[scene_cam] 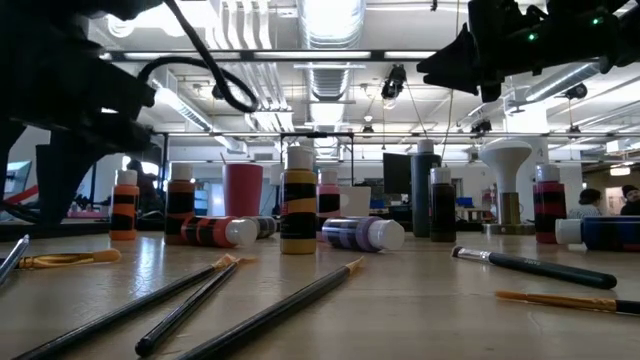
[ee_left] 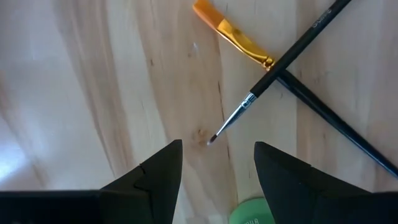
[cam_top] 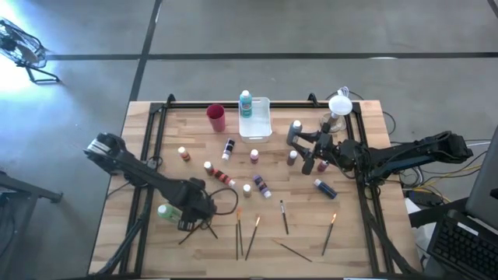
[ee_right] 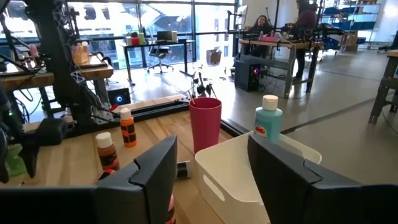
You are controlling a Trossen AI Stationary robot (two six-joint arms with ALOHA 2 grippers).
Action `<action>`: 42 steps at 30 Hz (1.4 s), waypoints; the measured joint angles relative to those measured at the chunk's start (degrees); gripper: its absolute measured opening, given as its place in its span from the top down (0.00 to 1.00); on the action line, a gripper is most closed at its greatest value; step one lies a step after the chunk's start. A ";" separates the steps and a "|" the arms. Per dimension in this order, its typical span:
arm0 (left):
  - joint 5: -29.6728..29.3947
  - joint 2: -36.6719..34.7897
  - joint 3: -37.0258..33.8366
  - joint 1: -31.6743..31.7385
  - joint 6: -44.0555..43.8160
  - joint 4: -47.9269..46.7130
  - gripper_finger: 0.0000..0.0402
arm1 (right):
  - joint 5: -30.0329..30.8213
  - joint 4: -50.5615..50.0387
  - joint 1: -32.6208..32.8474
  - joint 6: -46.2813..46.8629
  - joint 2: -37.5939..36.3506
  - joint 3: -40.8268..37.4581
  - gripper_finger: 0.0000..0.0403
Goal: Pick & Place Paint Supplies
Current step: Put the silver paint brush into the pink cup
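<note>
Big open workshop with a grey floor and desks in the background, and in the middle a wooden counter (cam_top: 156, 241) with paint supplies scattered all over it. The small paint bottles are mostly in the centre strip: some upright like the orange one (cam_top: 184, 154), some tipped on their sides like the purple one (cam_top: 261, 187) and a dark blue one (cam_top: 324, 187) off toward the right arm. The brushes lie loose along the near edge, a couple with orange ends (cam_top: 238, 233) and a dark one (cam_top: 284, 217).

At the back sit the magenta cup (cam_top: 216, 118) and the white tray (cam_top: 261, 128), and a teal bottle (cam_top: 246, 104) already stands in the tray, so my guess is that's where bottles go, with the cup probably for brushes.

The left gripper (ee_left: 217, 168) hangs low over the near-left part of the counter, fingers spread and holding nothing. Right in front of it is the tip of a thin dark brush (ee_left: 292, 56) crossing a gold-ferruled brush (ee_left: 233, 34), with a green bottle (cam_top: 169, 212) just beside the gripper. Looks like it's lining up on that brush tip.

The right gripper (ee_right: 211, 168) is up above the counter on the right side, pointed at the cup and tray, fingers apart and empty as far as I can see.
</note>
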 joint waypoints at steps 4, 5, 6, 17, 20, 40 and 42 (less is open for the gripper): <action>0.28 1.17 0.00 0.00 0.24 0.97 0.49 | 0.00 0.00 0.01 0.00 0.00 0.00 0.56; 0.28 1.39 0.00 0.00 0.24 1.49 0.49 | 0.00 0.00 0.00 -0.02 0.00 0.00 0.57; 0.28 1.56 0.01 0.00 0.24 2.05 0.49 | 0.00 0.00 0.02 -0.04 0.00 0.00 0.57; 0.31 3.75 0.02 0.02 2.92 3.19 0.50 | 0.00 -0.02 0.02 -0.20 0.00 0.00 0.63; 0.31 4.66 0.02 0.02 3.23 3.17 0.54 | 0.00 -0.04 0.02 -0.20 0.00 0.00 0.65; 0.70 5.16 0.00 0.04 2.93 1.92 0.96 | 0.00 -0.15 0.02 -0.24 0.00 0.00 0.79; 0.68 4.67 0.52 0.04 2.82 0.66 0.98 | 0.00 -0.15 0.02 -0.22 0.00 0.00 0.81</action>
